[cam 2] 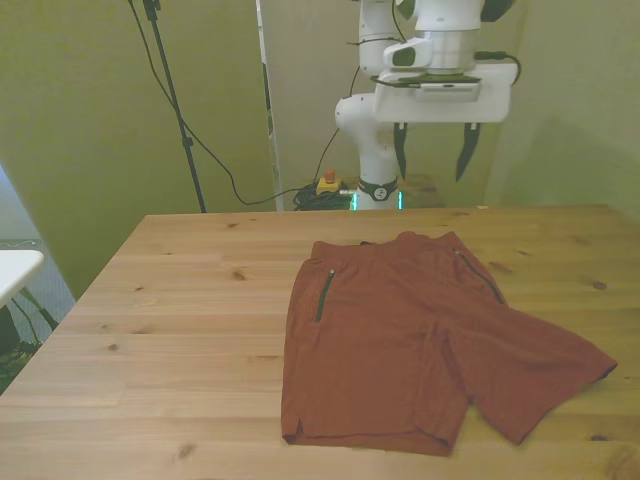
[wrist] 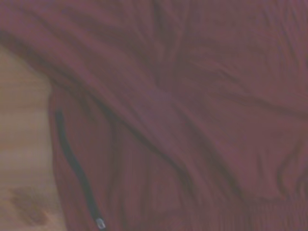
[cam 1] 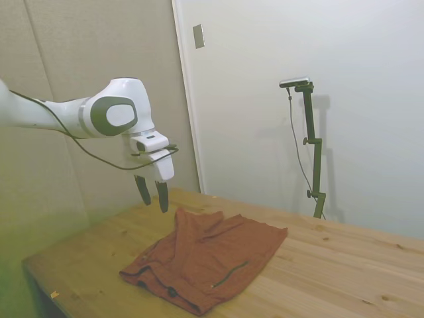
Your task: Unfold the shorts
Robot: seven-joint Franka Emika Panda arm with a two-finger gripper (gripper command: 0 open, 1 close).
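From where I stand, the rust-red soft fabric shorts [cam 2: 415, 335] look largely opened out already: they lie on the pale wooden bench [cam 2: 160, 340], waistband toward the far edge, with both legs spread toward the near edge. The leg on the front view's left lies flat and square. The leg on the front view's right is splayed outward at an angle, and the two legs overlap in the middle, so the cloth is not quite tidy. In the side view there is a raised ridge of fabric near the waistband, right under the arm, which suggests a bit of bunching still to smooth down. I would judge the main unfolding as done or nearly so, with only flattening of that ridge and perhaps straightening the angled leg left, if anything. The white two-finger tool [cam 2: 433, 150] hangs in the air above the waistband end, clear of the cloth, its dark fingers [cam 1: 163, 196] parted and gripping nothing. The wrist view shows only red cloth, a strip of bench and one dark slit pocket [wrist: 77, 173] with a small zipper pull at its end. Counting: one pair of shorts, two legs showing, two dark slit pockets visible in the front view, one bench, one robot arm with one tool. No other cloth or object lies on the bench.
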